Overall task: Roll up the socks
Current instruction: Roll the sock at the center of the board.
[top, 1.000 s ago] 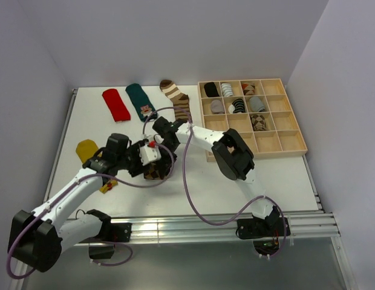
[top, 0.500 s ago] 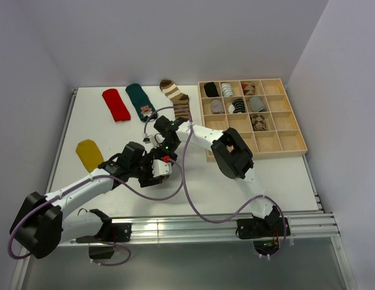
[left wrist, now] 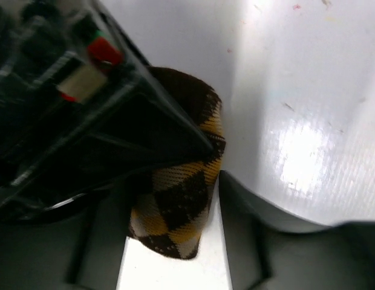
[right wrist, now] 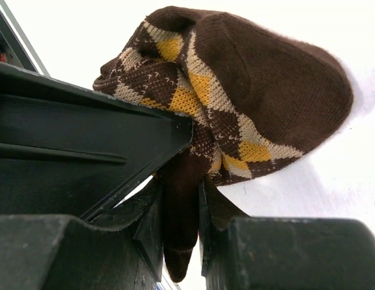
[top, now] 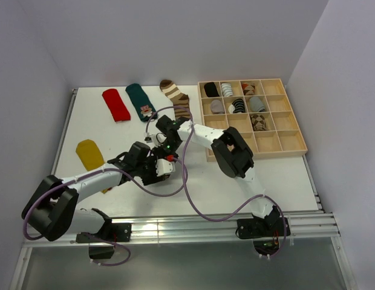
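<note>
A brown argyle sock [left wrist: 175, 211], rolled into a short tube, lies on the white table between the fingers of my left gripper [left wrist: 169, 202]. The fingers stand wide and are still closing around it. The same argyle sock [right wrist: 248, 96] bulges above my right gripper [right wrist: 178, 205], which is shut on its plain brown end. In the top view the left gripper [top: 158, 169] and right gripper [top: 165, 145] meet mid-table and hide most of that sock. A mustard sock [top: 89, 154], a red sock [top: 116, 104], a teal sock [top: 139, 99] and a striped sock [top: 177, 98] lie flat.
A wooden compartment box [top: 260, 154] stands at the right, several of its cells holding rolled socks. The right arm's purple cable [top: 187, 181] loops over the table in front of the grippers. The table's left edge [top: 61, 139] runs beside the mustard sock.
My left arm has swung right and nearer, uncovering the mustard sock and bringing its gripper round the argyle roll below the right gripper. The right gripper has barely moved.
</note>
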Controlling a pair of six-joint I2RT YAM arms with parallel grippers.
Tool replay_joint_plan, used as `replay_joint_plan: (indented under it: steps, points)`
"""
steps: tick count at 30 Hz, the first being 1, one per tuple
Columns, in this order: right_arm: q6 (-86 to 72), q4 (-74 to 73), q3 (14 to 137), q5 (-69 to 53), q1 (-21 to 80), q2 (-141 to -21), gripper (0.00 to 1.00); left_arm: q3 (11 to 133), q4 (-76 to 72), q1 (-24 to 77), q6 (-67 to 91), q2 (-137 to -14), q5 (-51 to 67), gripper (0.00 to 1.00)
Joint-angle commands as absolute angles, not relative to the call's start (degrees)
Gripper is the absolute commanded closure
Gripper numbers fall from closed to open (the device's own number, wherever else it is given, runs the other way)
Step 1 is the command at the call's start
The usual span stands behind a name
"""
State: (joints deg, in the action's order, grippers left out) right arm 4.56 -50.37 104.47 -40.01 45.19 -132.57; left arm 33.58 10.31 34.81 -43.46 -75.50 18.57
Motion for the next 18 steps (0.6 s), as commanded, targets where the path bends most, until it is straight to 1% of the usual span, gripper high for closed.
replay_joint_plan:
  steps: [1,2,3,4,5,6,7,8,9,14,18]
  points:
    - [6.07,-49.84,101.69,-34.19,45.00,-135.09,0.80,36.21,8.52,34.98,-41.75,-78.56,21.53,0.44]
    - [5.98,-49.40,101.34,-34.19,45.00,-134.57,0.77,37.26,9.66,34.89,-41.40,-79.27,21.88,0.48]
    - [5.63,-49.05,100.47,-34.19,44.74,-134.21,0.75,37.87,10.36,34.81,-41.31,-79.97,22.58,0.59]
    - [5.19,-47.39,99.68,-34.02,44.65,-133.60,0.72,38.40,10.98,34.54,-40.87,-81.20,23.02,0.65]
    - [4.14,-46.33,98.80,-33.23,44.56,-132.03,0.65,39.63,12.38,34.37,-40.70,-81.82,23.46,0.72]
    - [3.70,-45.01,96.61,-33.22,44.13,-131.14,0.61,40.16,13.00,34.19,-40.69,-82.35,23.90,0.81]
    - [3.00,-42.30,95.37,-32.53,43.95,-130.00,0.56,41.04,13.62,33.67,-40.43,-83.31,25.04,0.86]
    - [1.42,-40.80,94.14,-31.91,43.68,-127.73,0.54,41.48,14.58,33.31,-40.34,-83.76,25.40,0.91]
    - [0.54,-37.56,91.52,-31.03,43.07,-126.23,0.52,41.75,14.85,33.05,-40.17,-84.19,25.92,1.00]
    - [-7.19,-28.05,83.07,-27.52,40.78,-117.26,0.45,44.03,17.49,30.50,-39.82,-86.31,30.05,1.00]
    - [-12.30,-20.77,75.35,-22.77,38.94,-110.14,0.42,46.49,20.30,28.30,-39.99,-87.71,34.09,1.00]
